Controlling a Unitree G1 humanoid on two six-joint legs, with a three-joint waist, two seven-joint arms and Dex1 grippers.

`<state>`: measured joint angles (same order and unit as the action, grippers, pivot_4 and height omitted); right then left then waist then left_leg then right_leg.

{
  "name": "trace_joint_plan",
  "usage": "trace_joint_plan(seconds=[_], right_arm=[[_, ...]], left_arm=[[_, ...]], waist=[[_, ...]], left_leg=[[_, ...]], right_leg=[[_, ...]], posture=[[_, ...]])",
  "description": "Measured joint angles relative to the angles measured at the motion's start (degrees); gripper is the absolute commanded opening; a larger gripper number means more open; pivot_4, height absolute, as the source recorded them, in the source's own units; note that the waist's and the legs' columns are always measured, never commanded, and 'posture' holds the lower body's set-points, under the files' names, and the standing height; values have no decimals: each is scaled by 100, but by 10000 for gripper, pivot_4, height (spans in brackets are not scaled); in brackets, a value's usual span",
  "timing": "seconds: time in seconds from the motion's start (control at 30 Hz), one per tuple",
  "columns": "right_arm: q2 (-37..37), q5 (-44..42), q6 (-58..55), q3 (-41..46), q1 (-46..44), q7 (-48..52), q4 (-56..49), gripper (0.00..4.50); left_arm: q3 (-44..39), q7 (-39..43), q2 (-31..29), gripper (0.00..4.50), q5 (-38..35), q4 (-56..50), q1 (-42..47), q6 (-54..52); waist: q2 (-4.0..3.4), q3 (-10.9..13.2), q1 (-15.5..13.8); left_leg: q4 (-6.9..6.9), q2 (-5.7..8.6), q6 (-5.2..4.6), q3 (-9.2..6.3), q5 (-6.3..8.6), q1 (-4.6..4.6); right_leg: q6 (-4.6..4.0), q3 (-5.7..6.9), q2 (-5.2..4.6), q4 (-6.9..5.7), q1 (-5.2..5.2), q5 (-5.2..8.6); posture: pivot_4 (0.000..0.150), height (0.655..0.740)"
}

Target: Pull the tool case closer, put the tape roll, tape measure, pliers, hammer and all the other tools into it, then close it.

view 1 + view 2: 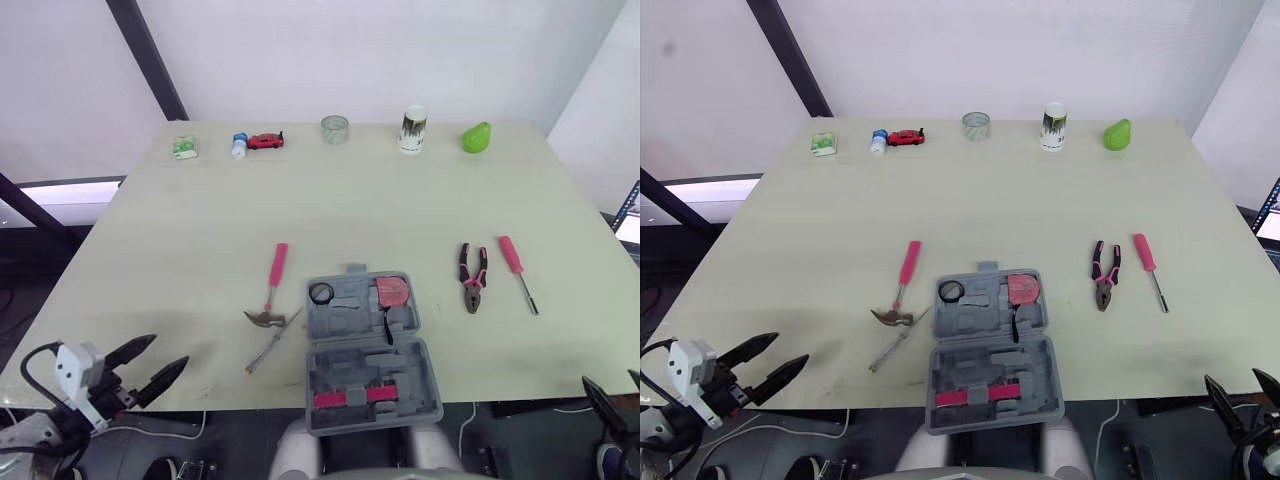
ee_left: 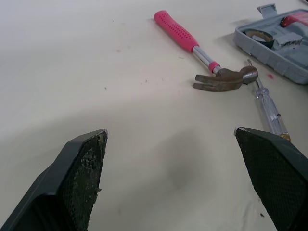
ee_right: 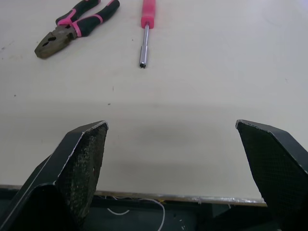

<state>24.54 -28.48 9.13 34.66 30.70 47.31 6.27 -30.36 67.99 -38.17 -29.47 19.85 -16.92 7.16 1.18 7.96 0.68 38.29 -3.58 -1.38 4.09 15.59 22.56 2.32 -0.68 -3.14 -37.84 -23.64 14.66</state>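
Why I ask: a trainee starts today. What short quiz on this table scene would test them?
1. True or false: the hammer lies on the table, outside the open tool case.
2. What lies to the right of the pliers? A hammer; B pink screwdriver; C tool case.
3. Missing word: the left tool and the right tool are both ____, holding nothing.

Key: 1 true; 2 B; 3 open.
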Motion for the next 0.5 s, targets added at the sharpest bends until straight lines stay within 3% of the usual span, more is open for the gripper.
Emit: trace_joint_plan(seconds=[0.23, 0.5], right_arm=[[53, -3, -84, -221, -119, 107, -431, 44842], [-48, 95, -1021, -1286, -816, -601, -1823, 44842]], left_arm=[[154, 47, 5, 45000, -3, -377, 127, -60], [831, 84, -46, 45000, -49, -1589, 827, -441]], waist=[[0, 0, -2], [0, -1, -7]], left_leg=[[0, 0, 0, 2, 0, 0], [1, 19, 0, -2, 0, 5]], right_leg=[[0, -1, 0, 0, 1, 0], [0, 3, 8, -3, 1, -2]], posture=[[1500, 7400], [1500, 7400]])
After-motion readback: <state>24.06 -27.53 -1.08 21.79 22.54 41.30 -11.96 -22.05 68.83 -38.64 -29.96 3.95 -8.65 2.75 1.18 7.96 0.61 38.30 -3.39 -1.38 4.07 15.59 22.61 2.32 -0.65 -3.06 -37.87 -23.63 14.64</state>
